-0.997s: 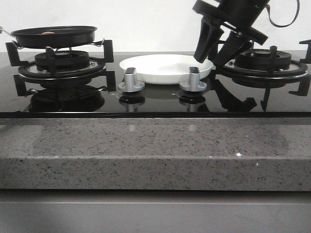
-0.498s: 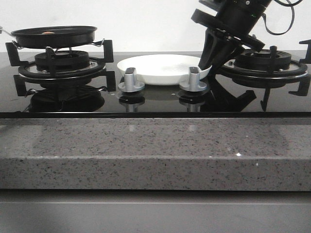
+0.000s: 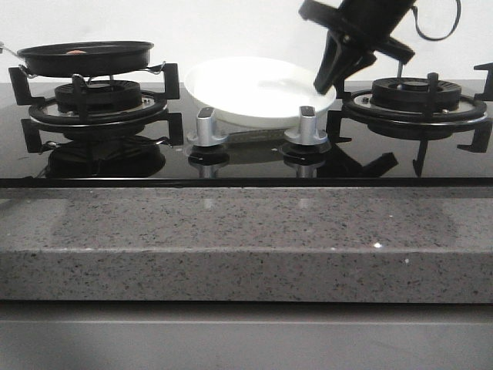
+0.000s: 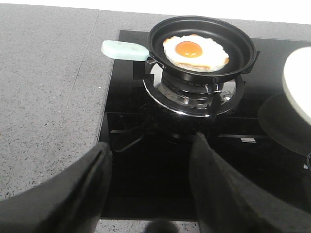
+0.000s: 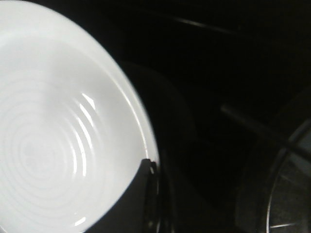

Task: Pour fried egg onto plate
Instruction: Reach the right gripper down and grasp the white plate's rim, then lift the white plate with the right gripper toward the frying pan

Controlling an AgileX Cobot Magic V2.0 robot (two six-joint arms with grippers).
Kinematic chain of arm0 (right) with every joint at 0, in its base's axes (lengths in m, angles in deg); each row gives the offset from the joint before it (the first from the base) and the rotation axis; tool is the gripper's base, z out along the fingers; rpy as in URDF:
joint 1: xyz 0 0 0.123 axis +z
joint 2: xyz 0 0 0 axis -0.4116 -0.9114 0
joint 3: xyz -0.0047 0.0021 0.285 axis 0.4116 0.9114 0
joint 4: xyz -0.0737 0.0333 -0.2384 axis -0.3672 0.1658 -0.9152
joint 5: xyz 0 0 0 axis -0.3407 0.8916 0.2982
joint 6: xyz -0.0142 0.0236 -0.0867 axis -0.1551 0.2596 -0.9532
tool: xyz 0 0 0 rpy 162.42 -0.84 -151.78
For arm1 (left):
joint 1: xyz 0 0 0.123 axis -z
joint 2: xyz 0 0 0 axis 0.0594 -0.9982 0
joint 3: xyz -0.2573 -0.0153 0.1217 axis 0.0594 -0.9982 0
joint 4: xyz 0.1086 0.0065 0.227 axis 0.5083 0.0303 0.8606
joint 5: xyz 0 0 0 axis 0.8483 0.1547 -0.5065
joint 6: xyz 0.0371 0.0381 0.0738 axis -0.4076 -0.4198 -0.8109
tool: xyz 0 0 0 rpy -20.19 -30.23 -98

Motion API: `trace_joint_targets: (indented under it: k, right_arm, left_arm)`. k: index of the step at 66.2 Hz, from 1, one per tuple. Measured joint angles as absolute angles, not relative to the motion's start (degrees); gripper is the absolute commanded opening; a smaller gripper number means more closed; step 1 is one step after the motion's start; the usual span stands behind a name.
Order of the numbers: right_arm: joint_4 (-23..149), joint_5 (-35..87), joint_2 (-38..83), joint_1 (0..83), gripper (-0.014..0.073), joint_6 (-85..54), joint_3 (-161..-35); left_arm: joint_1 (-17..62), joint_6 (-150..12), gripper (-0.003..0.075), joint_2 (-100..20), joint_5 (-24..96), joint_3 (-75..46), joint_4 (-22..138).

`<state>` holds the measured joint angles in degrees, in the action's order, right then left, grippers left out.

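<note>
The fried egg (image 4: 194, 51), white with an orange yolk, lies in the black frying pan (image 4: 243, 43) on the left burner. In the front view only a sliver of the egg (image 3: 76, 52) shows over the pan's rim (image 3: 85, 58). The white plate (image 3: 254, 89) is tilted up at the hob's middle, its inside facing the front. My right gripper (image 3: 323, 81) is shut on its right rim. From the right wrist, the ringed plate (image 5: 53, 145) fills one side, with the gripper (image 5: 150, 167) pinching its edge. My left gripper (image 4: 151, 145) is open and holds nothing, well short of the pan. The plate's edge (image 4: 299, 87) shows beside it.
The pan has a pale green handle (image 4: 124, 50) pointing away from the plate. Two silver knobs (image 3: 208, 127) (image 3: 306, 127) stand under the plate. A bare black burner grate (image 3: 416, 96) sits at the right. A speckled granite counter edge (image 3: 246, 239) runs along the front.
My right gripper has shut on the plate's right rim and tipped it up toward the front. The pan and egg have not moved.
</note>
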<state>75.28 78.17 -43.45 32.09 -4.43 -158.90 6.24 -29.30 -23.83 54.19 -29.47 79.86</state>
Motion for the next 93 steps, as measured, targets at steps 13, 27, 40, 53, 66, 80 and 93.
trace_joint_targets:
  k: [13,27,40,53,66,80,93]
  right_arm:
    - [77.2,82.4,-43.5,32.1,-0.0066,-4.2,-166.3]
    - [85.5,84.9,-42.5,32.1,-0.0066,-3.5,-170.9]
    - [82.4,85.0,-38.0,33.4,-0.0066,-0.1,-168.5]
    - [75.2,85.0,-29.6,37.0,-0.0066,1.1,-158.3]
    - [73.5,84.9,-20.0,38.3,-0.0066,1.4,-143.0]
    - [73.1,77.6,-12.4,38.3,-0.0066,1.4,-127.5]
    - [73.1,70.7,-11.3,38.6,-0.0066,1.4,-118.2]
  left_arm:
    - [6.2,-29.3,0.0365,-23.8,54.2,-29.5,79.9]
    - [6.2,-29.3,0.0365,-23.8,54.2,-29.5,79.9]
    - [6.2,-29.3,0.0365,-23.8,54.2,-29.5,79.9]
    - [6.2,-29.3,0.0365,-23.8,54.2,-29.5,79.9]
    - [6.2,-29.3,0.0365,-23.8,54.2,-29.5,79.9]
    - [6.2,-29.3,0.0365,-23.8,54.2,-29.5,79.9]
    - [6.2,-29.3,0.0365,-23.8,54.2,-29.5,79.9]
